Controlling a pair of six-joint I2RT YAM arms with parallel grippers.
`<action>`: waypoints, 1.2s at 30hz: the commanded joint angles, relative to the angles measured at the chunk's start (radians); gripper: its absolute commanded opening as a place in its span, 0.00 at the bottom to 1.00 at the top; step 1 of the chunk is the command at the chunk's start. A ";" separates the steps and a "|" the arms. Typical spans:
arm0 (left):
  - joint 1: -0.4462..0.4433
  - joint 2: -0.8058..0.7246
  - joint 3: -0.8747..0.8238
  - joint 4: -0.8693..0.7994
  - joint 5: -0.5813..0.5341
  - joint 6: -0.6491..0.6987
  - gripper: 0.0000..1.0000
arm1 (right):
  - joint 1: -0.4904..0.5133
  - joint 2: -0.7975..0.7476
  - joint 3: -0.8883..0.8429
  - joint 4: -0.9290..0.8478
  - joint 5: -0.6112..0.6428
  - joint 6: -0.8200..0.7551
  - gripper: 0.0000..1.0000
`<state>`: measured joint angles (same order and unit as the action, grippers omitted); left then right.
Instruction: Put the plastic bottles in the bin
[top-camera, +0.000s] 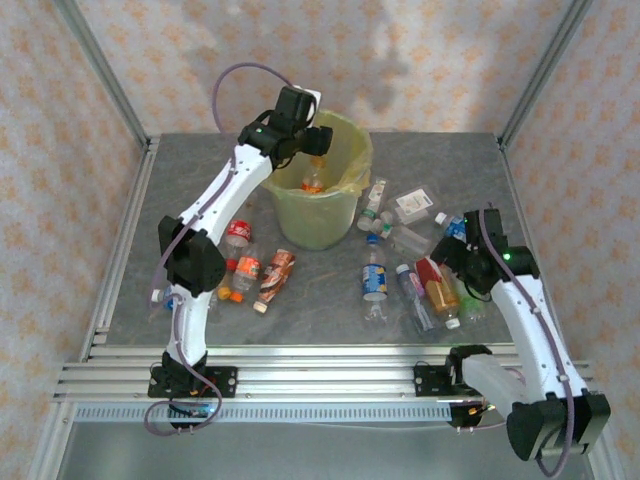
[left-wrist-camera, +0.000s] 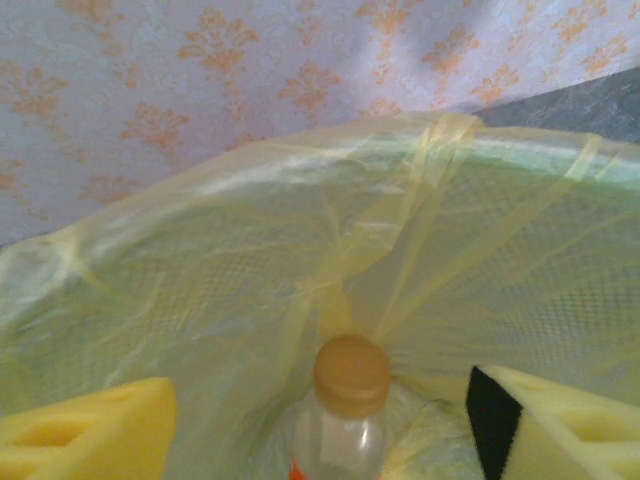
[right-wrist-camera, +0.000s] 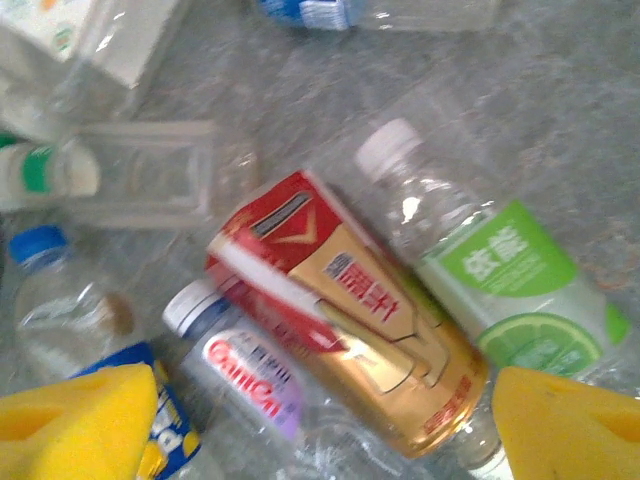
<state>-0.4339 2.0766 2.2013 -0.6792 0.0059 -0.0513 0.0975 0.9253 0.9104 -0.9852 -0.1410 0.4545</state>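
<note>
The left gripper (left-wrist-camera: 320, 405) is seen spread wide above the bin (top-camera: 322, 228), its yellow foam pads (left-wrist-camera: 90, 430) standing well apart with nothing clamped between them. Below the gap, inside the bin, an orange-capped bottle (left-wrist-camera: 345, 440) is found with its cap turned up toward the wrist camera, touched by neither pad. A translucent yellow bag (left-wrist-camera: 450, 250) is draped over the bin's rim, and the bin is placed at the rear middle of the grey worktop (top-camera: 450, 165).

The right gripper (right-wrist-camera: 325, 425) is likewise held wide and empty, low over a cluster of bottles at the right of the worktop. Directly beneath it a red-and-gold bottle (right-wrist-camera: 350, 310) is laid on its side, flanked by a green-labelled bottle (right-wrist-camera: 500, 280) with a white cap and a pink-labelled bottle (right-wrist-camera: 245, 375). A blue-capped bottle (right-wrist-camera: 50, 300) is lying just beside these. Left of the bin, a few further bottles (top-camera: 246, 268) are gathered near the left arm, and a blue-labelled bottle (top-camera: 374, 280) is laid in front of the bin.
</note>
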 joint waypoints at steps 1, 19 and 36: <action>-0.012 -0.176 -0.026 0.001 -0.043 -0.020 0.88 | 0.061 -0.032 0.010 -0.016 -0.032 0.047 0.82; -0.012 -0.816 -0.768 0.331 -0.357 -0.258 1.00 | 0.410 0.159 -0.008 -0.029 0.110 0.145 0.71; -0.012 -0.878 -0.858 0.353 -0.400 -0.260 1.00 | 0.412 0.281 -0.115 0.077 0.068 0.170 0.74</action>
<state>-0.4397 1.2217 1.3571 -0.3691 -0.3534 -0.2916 0.5034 1.1866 0.8177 -0.9310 -0.0769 0.6094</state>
